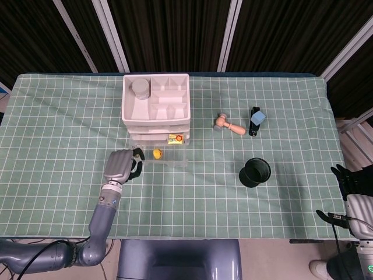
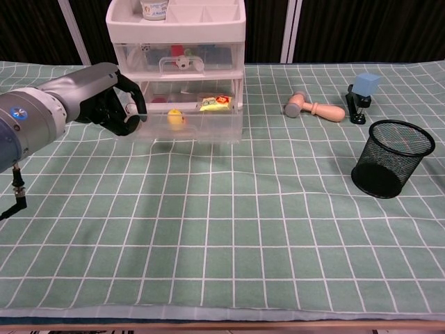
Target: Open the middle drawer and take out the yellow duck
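A: What is laid out on the bench (image 1: 70, 116)?

B: A green checked cloth is spread over it. Toward the far edge, left of centre, a white drawer unit (image 1: 156, 105) is stood, its middle drawer (image 2: 191, 124) drawn well out toward the near edge. Near the right edge a black mesh cup (image 2: 388, 168) is seen, with a wooden mallet (image 2: 314, 108) and a black stapler carrying a blue cube (image 2: 361, 94) behind it.

A: And the hands?

B: The left hand (image 2: 115, 104) is held at the drawer's left front corner, fingers curled onto the clear wall; whether it is truly clamped or only hooked cannot be told from here. The right hand (image 1: 348, 186) is parked off the bench's right near corner, fingers apart, nothing in it.

A: Where is the yellow duck (image 2: 176, 118)?

B: Inside the open drawer, toward its left front, with a small yellow-and-red packet (image 2: 215, 103) further back right.

A: How is it expected to handle?

B: It is judged light, probably soft rubber and a little slippery. It would best be pinched across the body from above, with gentle pressure, the drawer walls being avoided.
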